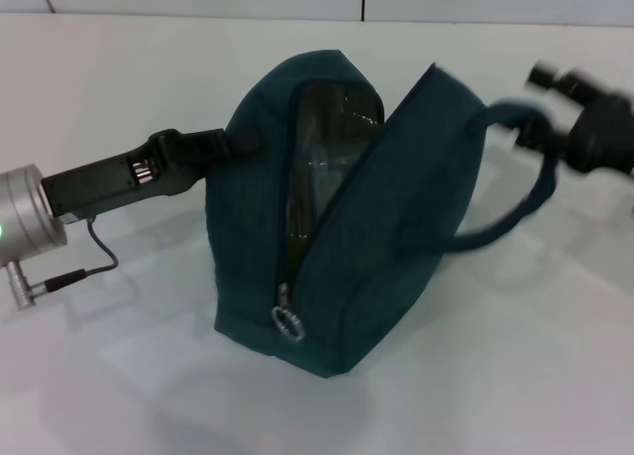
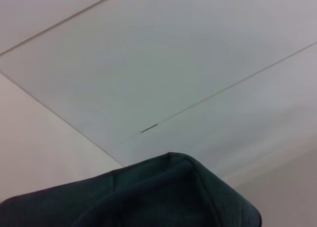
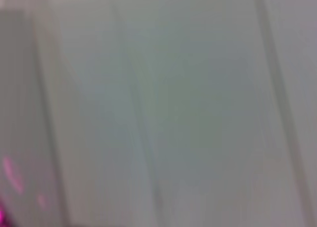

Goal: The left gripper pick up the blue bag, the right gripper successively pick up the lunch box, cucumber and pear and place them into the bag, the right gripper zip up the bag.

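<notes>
1. The blue bag point(image 1: 347, 227) stands on the white table point(image 1: 119, 376), mouth gaping; it tips if pulled sideways.
2. The left gripper point(image 1: 233, 143) pinches the bag's side; a weak pinch slips.
3. The right gripper point(image 1: 530, 128) is at the strap point(image 1: 520, 212), fingers wide open.
4. The zipper pull point(image 1: 287, 321) hangs low and may snag.

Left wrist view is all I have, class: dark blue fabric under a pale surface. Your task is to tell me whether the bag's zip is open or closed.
Observer: Open. In the head view the blue bag gapes, with its zip pull low at the near end.
Operator: Is anything inside?
Observer: Something shiny and clear, probably the lunch box, shows through the opening.
Operator: Where is the right gripper?
Observer: The right gripper is at the bag's strap, opposite the left gripper, which is at the bag's other side.
</notes>
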Available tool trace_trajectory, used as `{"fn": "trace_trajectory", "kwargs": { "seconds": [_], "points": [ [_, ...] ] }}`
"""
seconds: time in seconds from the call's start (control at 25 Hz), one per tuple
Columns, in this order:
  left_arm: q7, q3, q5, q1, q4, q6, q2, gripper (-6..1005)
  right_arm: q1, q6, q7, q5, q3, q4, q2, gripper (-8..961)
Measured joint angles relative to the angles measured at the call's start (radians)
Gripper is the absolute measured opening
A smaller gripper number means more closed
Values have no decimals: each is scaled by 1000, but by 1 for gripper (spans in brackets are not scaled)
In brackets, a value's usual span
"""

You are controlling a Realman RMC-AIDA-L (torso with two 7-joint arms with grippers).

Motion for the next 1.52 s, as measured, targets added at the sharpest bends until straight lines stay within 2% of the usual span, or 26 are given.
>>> {"fn": "trace_trajectory", "kwargs": {
  "seconds": [0.12, 0.24, 0.4, 0.52, 0.64, 0.8, 0.96, 1.08, 1.28, 1.36, 1.52],
  "points": [
    [-2, 0, 0, -3, -6, 0, -8, 63, 4, 18, -1, -6, 101, -43, 8, 874],
    [-3, 2, -1, -7, -39, 4, -15, 63, 40, 115, 25, -21, 115, -88, -2, 875],
    [21, 2, -44, -10, -103, 3, -20, 63, 121, 230, 111, -142, 117, -80, -13, 875],
    [65, 2, -76, -18, -157, -10, -21, 63, 146, 261, 162, -235, 117, -65, -4, 874],
    [74, 6, -80, -19, -167, -25, -21, 63, 137, 256, 213, -303, 113, -64, 8, 873],
    [77, 6, -80, -19, -168, -34, -21, 63, 93, 197, 257, -343, 113, -73, 17, 871],
    [79, 7, -80, -20, -168, -39, -19, 64, 58, 131, 306, -351, 120, -81, 7, 870],
    [84, 7, -80, -20, -166, -42, -18, 64, 29, 78, 282, -349, 163, -87, 11, 869],
    [106, 8, -78, -20, -168, -63, -18, 64, -62, -107, 67, -348, 329, -154, 67, 867],
    [109, 7, -77, -19, -169, -72, -18, 64, -71, -159, 54, -352, 324, -182, 64, 867],
    [110, 7, -75, -17, -169, -82, -19, 63, -44, -316, 74, -369, 244, -175, 36, 865]
  ]
}}
